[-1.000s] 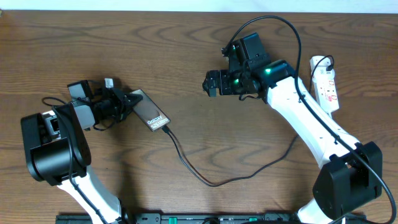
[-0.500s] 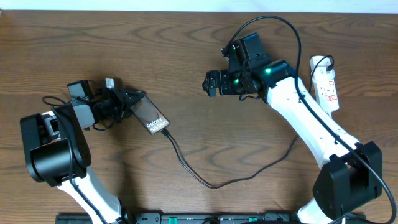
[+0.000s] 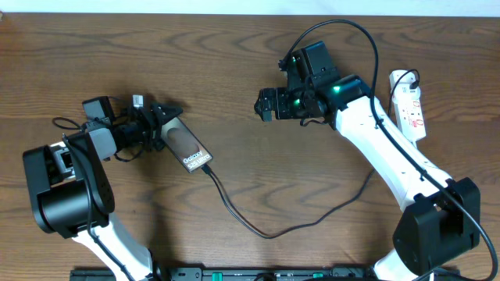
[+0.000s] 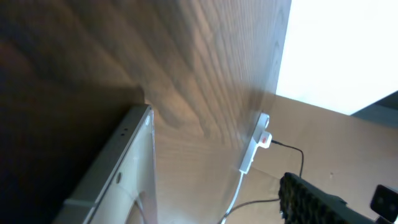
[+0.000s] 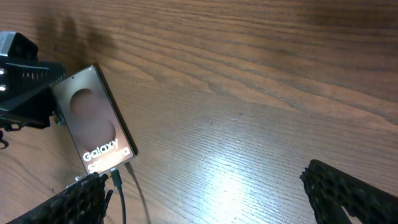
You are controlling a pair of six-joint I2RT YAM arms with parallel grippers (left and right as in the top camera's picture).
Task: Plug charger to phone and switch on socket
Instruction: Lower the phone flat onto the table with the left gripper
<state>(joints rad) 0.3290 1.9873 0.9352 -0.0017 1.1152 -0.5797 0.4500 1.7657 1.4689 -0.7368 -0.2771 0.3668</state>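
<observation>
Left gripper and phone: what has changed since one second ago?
The left gripper opened and let go of the phone. The charger stayed plugged into the phone; the right gripper, open, and the socket did not move.

**How the cameras sit**

The overhead camera looks straight down from high up and takes in the whole table (image 3: 234, 62). The left wrist camera lies low, very close to the phone (image 4: 121, 174), and faces across to the socket (image 4: 255, 144). The right wrist camera looks down at a slant from nearer than the overhead. All three show the phone.
</observation>
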